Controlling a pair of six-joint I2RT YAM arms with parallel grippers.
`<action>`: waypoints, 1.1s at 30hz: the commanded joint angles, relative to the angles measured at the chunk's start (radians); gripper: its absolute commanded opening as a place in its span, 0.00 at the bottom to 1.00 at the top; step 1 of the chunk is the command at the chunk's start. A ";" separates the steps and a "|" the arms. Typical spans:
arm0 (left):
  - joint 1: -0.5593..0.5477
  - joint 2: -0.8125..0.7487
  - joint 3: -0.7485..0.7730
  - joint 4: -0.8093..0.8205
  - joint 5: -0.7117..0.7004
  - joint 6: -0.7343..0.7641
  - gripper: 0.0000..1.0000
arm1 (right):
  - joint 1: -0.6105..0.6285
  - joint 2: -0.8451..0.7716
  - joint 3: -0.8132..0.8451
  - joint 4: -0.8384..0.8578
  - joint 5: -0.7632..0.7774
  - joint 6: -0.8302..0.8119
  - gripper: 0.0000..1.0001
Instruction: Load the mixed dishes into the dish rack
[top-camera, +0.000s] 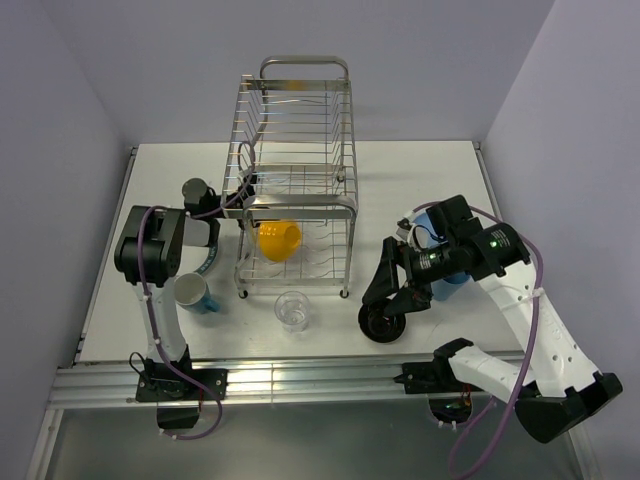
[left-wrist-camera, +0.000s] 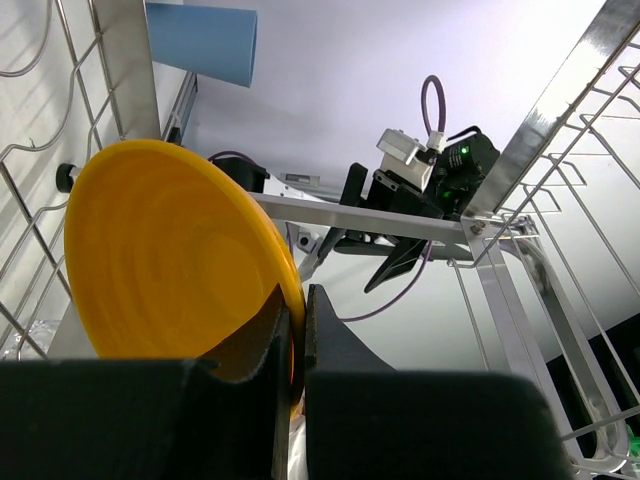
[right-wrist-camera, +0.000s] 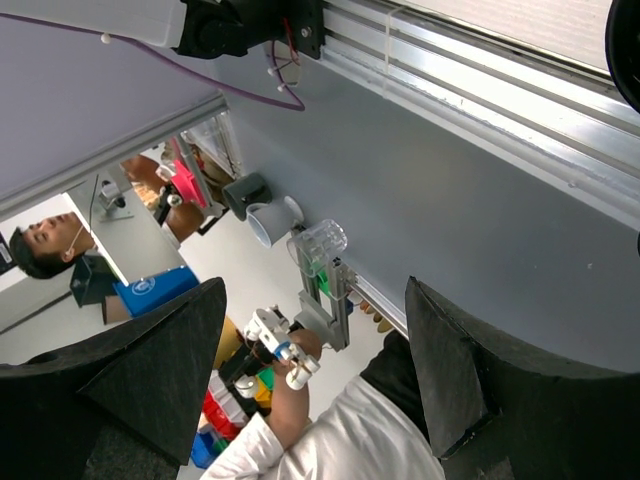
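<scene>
The silver wire dish rack (top-camera: 300, 150) stands at the back middle of the table. The yellow-orange bowl (top-camera: 279, 240) sits tilted inside its lower tier. My left gripper (top-camera: 255, 218) reaches in from the left and is shut on the bowl's rim; the left wrist view shows the fingers (left-wrist-camera: 325, 340) pinching the bowl (left-wrist-camera: 170, 260). The white cup (top-camera: 195, 293) lies by the left arm. The clear glass (top-camera: 292, 310) stands in front of the rack. The black bowl (top-camera: 382, 322) lies just below my right gripper (top-camera: 392, 292), which is open and empty. The white plate is partly hidden under the left arm.
A blue cup (top-camera: 447, 285) is mostly hidden under the right arm. The right wrist view looks past the table's front rail (right-wrist-camera: 470, 90) into the room. The rack's front posts (top-camera: 346, 255) stand between the two arms.
</scene>
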 joint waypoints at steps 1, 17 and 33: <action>-0.002 0.017 0.001 0.555 0.027 0.000 0.04 | -0.007 -0.030 -0.006 0.025 -0.007 0.019 0.79; 0.030 0.063 -0.053 0.553 0.009 0.039 0.47 | -0.005 -0.002 0.009 0.021 0.004 0.006 0.79; 0.182 -0.058 -0.121 0.552 0.010 0.019 0.98 | -0.005 0.067 0.040 0.013 0.004 -0.045 0.80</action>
